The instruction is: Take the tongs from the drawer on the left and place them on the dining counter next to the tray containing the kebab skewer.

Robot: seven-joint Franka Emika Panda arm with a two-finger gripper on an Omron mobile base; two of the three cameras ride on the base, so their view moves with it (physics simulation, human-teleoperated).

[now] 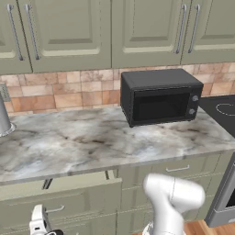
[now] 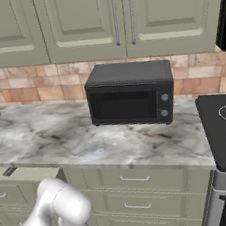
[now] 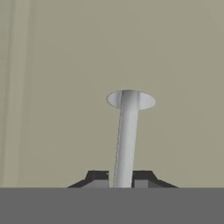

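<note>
- Drawer (image 1: 59, 195), lower left of left base view: sage-green front standing proud of neighbouring fronts, partly pulled out; tongs partly visible inside.
- Handle (image 3: 127, 135), centre of hand view: slim silver bar running up from between the tips to its round mount on the green panel.
- Gripper (image 3: 121, 178), bottom centre of hand view: closed on the bar, dark tips either side.
- Handling, judged: bar rigid, smooth, likely slippery; drawer slides with moderate resistance; best held mid-bar, pulled straight.
</note>
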